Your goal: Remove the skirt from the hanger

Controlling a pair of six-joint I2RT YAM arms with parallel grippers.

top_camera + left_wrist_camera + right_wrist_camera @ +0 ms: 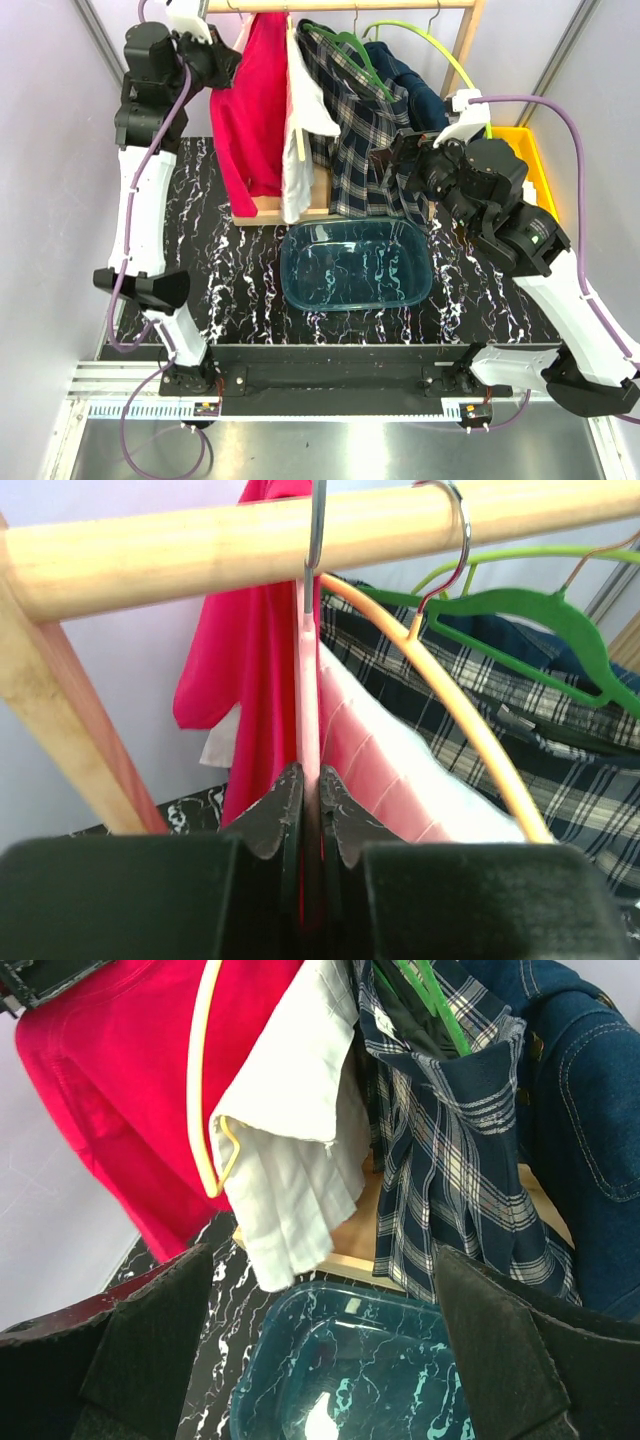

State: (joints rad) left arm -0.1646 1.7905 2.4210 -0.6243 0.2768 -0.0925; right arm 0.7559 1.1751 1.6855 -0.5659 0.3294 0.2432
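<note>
The plaid shirt (360, 130) hangs from the dark green hanger (347, 45) on the wooden rail (330, 5). My right gripper (396, 158) is open beside the shirt's right edge and holds nothing. In the right wrist view the shirt (450, 1160) and the hanger (432, 1000) lie ahead of the open gripper (320, 1290), apart from it. My left gripper (228, 62) is up at the rail's left end. In the left wrist view it (310, 775) is shut on the pink neck of the red garment's hanger (309, 680). The shirt (560, 750) and green hanger (530, 610) show to its right.
A red garment (250, 110) and a white garment (300, 130) on a pale yellow hanger (450, 700) hang left of the shirt. A denim garment (415, 90) on a lime-green hanger (425, 40) hangs to its right. A teal basin (355, 265) sits below the rack. A yellow bin (530, 160) stands at the right.
</note>
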